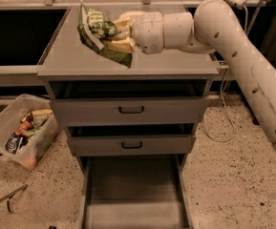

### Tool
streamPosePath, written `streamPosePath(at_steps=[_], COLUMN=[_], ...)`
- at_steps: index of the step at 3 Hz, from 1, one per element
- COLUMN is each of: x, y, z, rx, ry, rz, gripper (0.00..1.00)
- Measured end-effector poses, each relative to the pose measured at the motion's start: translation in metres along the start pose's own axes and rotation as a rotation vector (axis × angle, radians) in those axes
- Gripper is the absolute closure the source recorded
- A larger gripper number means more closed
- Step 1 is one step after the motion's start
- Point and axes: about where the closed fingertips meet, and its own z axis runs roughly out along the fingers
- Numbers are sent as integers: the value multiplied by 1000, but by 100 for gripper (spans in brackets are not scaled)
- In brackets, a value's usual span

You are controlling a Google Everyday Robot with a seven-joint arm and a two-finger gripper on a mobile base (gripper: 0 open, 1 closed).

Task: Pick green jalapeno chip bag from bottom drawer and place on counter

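The green jalapeno chip bag [97,34] is wrinkled and glossy and hangs tilted well above the counter [66,56], over its middle. My gripper [119,36] is shut on the bag's right side, its pale fingers wrapped across the foil. The white arm reaches in from the upper right. The bottom drawer [133,194] is pulled fully open below, and its flat grey floor is bare.
Two shallower drawers with black handles [131,110] sit slightly open above the bottom one. A clear plastic bin [18,130] of snack packets lies tilted on the floor at left. A white cable [223,123] trails on the floor at right.
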Motion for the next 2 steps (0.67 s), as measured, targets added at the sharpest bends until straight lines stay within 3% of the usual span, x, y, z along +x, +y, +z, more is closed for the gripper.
streamPosePath(at_steps=[1,2], x=[-5,7], y=[-47,-89], z=[-1,-24], rx=[50,171], ry=[26,138], rz=[-92,-174], gripper=[100,100])
